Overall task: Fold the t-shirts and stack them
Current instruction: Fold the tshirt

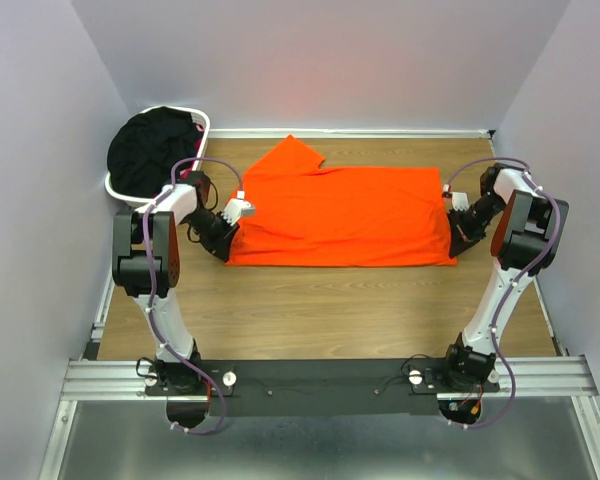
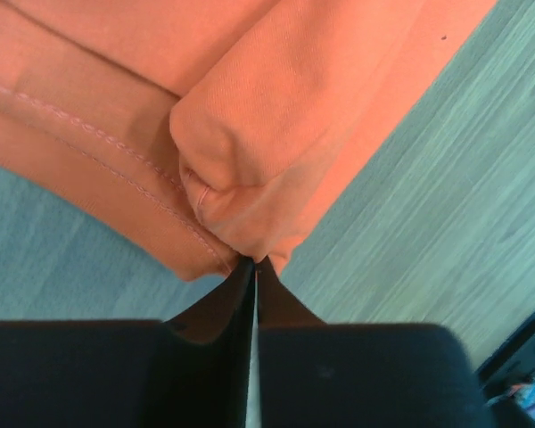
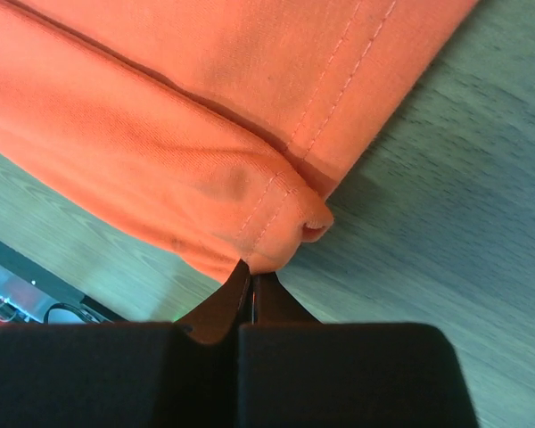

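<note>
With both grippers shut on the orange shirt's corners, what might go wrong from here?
Each grip takes only the very corner of the orange t-shirt, so the cloth may slip out on lifting. At the left gripper the cloth is bunched, so a layer might drop and the fold come out crooked.

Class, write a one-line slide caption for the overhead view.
Left fingers and right fingers pinch the near corners of the orange t-shirt on the table; black shirts fill the white basket.
</note>
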Robot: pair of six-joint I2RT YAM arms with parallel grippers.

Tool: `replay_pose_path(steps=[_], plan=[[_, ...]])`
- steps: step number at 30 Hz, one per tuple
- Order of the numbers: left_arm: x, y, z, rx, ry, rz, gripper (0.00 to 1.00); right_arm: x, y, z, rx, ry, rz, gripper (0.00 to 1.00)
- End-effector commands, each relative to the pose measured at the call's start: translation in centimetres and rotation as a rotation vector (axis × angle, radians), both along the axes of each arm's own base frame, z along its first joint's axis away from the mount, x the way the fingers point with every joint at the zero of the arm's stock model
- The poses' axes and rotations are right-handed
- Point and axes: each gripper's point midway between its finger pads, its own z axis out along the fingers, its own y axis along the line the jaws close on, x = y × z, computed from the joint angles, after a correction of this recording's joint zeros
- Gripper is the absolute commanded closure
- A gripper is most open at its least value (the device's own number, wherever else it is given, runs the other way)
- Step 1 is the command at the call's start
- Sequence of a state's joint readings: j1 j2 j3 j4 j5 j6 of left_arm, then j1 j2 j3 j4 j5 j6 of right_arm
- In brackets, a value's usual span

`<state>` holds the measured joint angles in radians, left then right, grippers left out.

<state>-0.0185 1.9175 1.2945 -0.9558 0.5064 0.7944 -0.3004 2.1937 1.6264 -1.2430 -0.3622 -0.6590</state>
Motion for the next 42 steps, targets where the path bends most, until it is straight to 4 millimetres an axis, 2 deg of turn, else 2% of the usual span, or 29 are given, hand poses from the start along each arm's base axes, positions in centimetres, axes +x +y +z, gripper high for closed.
replay_pose_path(steps=[1,2,4,8,11,12,15,16,19,22,27,28,29,30,31,32,33,34,37,42], plan=[[-1.0,0.2,1.3,-0.013,0.006,-0.025,0.82,0.7,-1.2,0.0,-0.055,-0.029,0.029,0.99],[-1.2,0.1,1.6,-0.025,0.006,-0.035,0.73,0.7,-1.2,-0.1,-0.053,-0.03,0.029,0.99],[-1.7,-0.1,2.1,-0.04,0.007,-0.058,0.64,0.6,-1.2,-0.1,-0.054,-0.027,0.031,0.99],[-2.1,-0.3,2.6,-0.055,0.008,-0.078,0.6,0.6,-1.2,-0.1,-0.051,-0.027,0.033,0.99],[-1.7,-0.3,2.0,-0.052,0.016,-0.047,0.6,0.7,-1.2,-0.1,-0.049,-0.026,0.033,0.99],[-0.9,-0.1,1.4,-0.031,0.01,-0.012,0.61,0.7,-1.3,-0.1,-0.052,-0.024,0.035,0.99],[-0.3,0.3,0.4,-0.003,0.007,0.005,0.71,0.6,-1.4,-0.1,-0.061,-0.023,0.042,1.0],[-0.4,0.4,0.2,0.006,0.012,0.015,0.84,0.6,-1.5,-0.1,-0.064,-0.023,0.044,0.99],[-0.6,1.0,-0.2,0.037,0.013,0.017,0.99,0.5,-1.9,0.0,-0.081,-0.025,0.056,0.99],[-1.8,1.3,-0.7,0.059,0.035,0.017,1.0,0.4,-2.0,0.1,-0.092,-0.024,0.069,0.99],[-2.4,1.7,-0.5,0.079,0.033,0.01,1.0,-0.2,-2.1,0.5,-0.096,-0.023,0.09,0.99],[-2.4,1.5,-0.3,0.065,0.034,0.004,1.0,-0.2,-2.0,0.7,-0.09,-0.026,0.104,0.95],[-2.0,1.3,0.7,0.051,0.025,-0.003,0.9,0.0,-2.0,1.2,-0.083,-0.036,0.106,0.75],[-1.6,1.0,1.4,0.035,0.009,-0.013,0.83,0.2,-2.0,1.7,-0.081,-0.048,0.11,0.65],[-0.1,0.6,3.0,0.011,-0.044,-0.025,0.7,0.6,-2.1,2.3,-0.079,-0.071,0.118,0.51],[0.5,0.5,3.9,0.0,-0.067,-0.032,0.65,1.0,-2.1,2.9,-0.076,-0.088,0.121,0.45],[0.5,0.1,5.0,-0.024,-0.064,-0.045,0.61,2.2,-2.4,4.0,-0.086,-0.13,0.122,0.43],[2.1,-0.1,6.8,-0.03,-0.114,-0.033,0.59,2.6,-2.4,4.5,-0.087,-0.145,0.124,0.41],[4.7,-0.1,9.3,-0.012,-0.209,-0.03,0.55,4.8,-2.7,6.5,-0.085,-0.213,0.126,0.41],[6.3,-2.0,10.3,-0.04,-0.238,-0.047,0.55,6.4,-3.1,6.4,-0.085,-0.229,0.134,0.43]])
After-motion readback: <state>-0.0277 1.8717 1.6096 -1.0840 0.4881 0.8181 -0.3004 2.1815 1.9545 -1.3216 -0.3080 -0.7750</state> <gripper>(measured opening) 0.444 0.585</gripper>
